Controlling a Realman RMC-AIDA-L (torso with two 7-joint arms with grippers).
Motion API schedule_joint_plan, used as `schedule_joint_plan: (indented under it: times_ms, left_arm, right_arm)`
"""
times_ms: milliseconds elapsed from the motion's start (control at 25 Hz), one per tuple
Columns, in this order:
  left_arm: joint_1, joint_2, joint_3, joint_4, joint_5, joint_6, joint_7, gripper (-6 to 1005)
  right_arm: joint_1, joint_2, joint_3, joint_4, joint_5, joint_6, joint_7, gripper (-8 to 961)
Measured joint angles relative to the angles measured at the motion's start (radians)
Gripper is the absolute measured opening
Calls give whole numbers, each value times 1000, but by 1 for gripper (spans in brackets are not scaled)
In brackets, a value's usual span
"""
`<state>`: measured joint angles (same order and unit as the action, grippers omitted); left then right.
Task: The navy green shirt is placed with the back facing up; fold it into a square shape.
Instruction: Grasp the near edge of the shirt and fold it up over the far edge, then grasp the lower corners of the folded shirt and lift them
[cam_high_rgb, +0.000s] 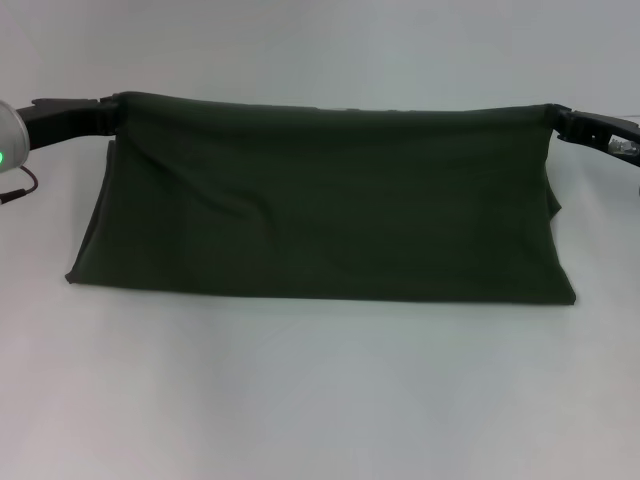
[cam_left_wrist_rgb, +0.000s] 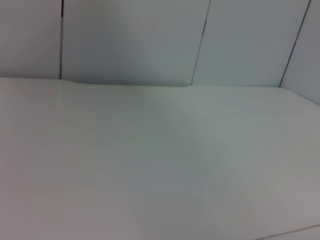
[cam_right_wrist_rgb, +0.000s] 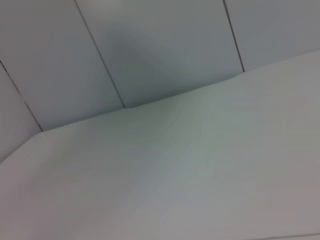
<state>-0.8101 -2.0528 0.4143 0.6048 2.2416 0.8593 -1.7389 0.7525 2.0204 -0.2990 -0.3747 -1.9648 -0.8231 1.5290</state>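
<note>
A: Where does the navy green shirt (cam_high_rgb: 320, 200) lie in the head view?

B: It spans most of the width of the white tabletop (cam_high_rgb: 320, 400). Its upper edge is raised and stretched into a nearly straight line between the two arms, while its lower edge rests on the tabletop, nearer the front edge. The cloth slopes down from the lifted edge to that resting fold. Only plain dark fabric shows, with soft creases near the left side.

A: What is each end effector doing?

B: The left gripper (cam_high_rgb: 112, 105) meets the upper left corner of the shirt, toward the tabletop's left edge, and is clenched on the cloth there. The right gripper (cam_high_rgb: 552, 115) meets the upper right corner, toward the right edge, and likewise grasps the fabric. Only the fingertips are hidden by the cloth; the taut, lifted edge between them shows the hold.

A: What do the wrist views add?

B: Neither shows the shirt or any fingers. The left wrist view shows bare tabletop (cam_left_wrist_rgb: 160, 165) meeting a panelled wall (cam_left_wrist_rgb: 135, 40). The right wrist view shows the same surface (cam_right_wrist_rgb: 200, 180) and wall (cam_right_wrist_rgb: 150, 45) at a tilt.
</note>
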Motion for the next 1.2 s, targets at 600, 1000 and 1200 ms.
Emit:
schedule_joint_plan:
  times_ms: [600, 1000, 1200]
  left_arm:
    - [-28, -48, 48, -16, -28, -267, 1, 136]
    - [47, -56, 54, 57, -141, -132, -9, 552]
    - [164, -96, 49, 204, -228, 237, -10, 768]
  right_arm:
    - [66, 27, -97, 2, 2, 175, -24, 121]
    - [45, 10, -96, -18, 21, 81, -10, 541]
    - [-35, 4, -98, -70, 29, -108, 36, 617]
